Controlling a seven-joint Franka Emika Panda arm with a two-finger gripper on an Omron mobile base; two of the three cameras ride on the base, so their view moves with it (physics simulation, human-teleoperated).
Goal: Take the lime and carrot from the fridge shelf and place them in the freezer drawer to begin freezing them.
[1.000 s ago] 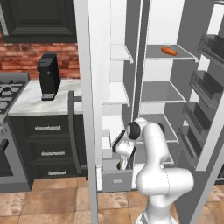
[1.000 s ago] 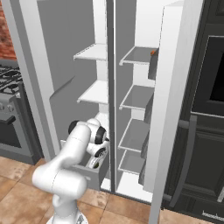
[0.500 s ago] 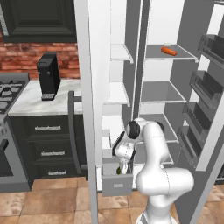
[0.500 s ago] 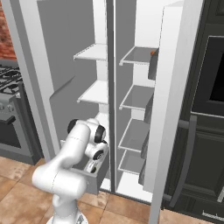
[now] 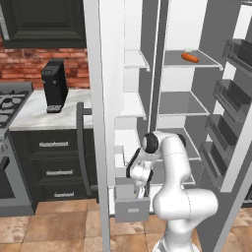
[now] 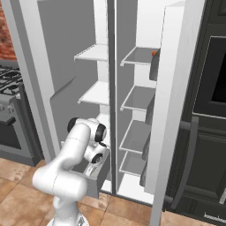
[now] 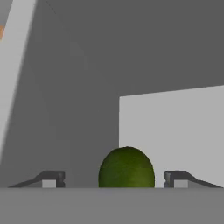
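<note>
The lime [image 7: 127, 168], round and dark green, lies inside the freezer drawer [image 5: 132, 209], a pale grey box pulled out at the bottom of the left compartment. My gripper [image 7: 114, 179] reaches down into that drawer and is open, with a gap between the lime and each fingertip [image 7: 52, 178]. From the base views the gripper [image 5: 140, 189] [image 6: 95, 167] sits just over the drawer's [image 6: 99, 176] opening. The orange carrot [image 5: 189, 57] lies on the fridge shelf [image 5: 206, 64] at the upper right, far above the hand; a sliver of the carrot [image 6: 154, 53] shows past the door edge.
A small white lump [image 5: 187, 50] sits behind the carrot. Dark door bins [image 5: 231, 98] line the open right door. The open left door [image 5: 101, 123] stands close beside the arm. A black coffee machine [image 5: 54, 86] is on the counter to the left.
The hand has dipped slightly into the drawer and the open fingers are now on either side of the lime.
</note>
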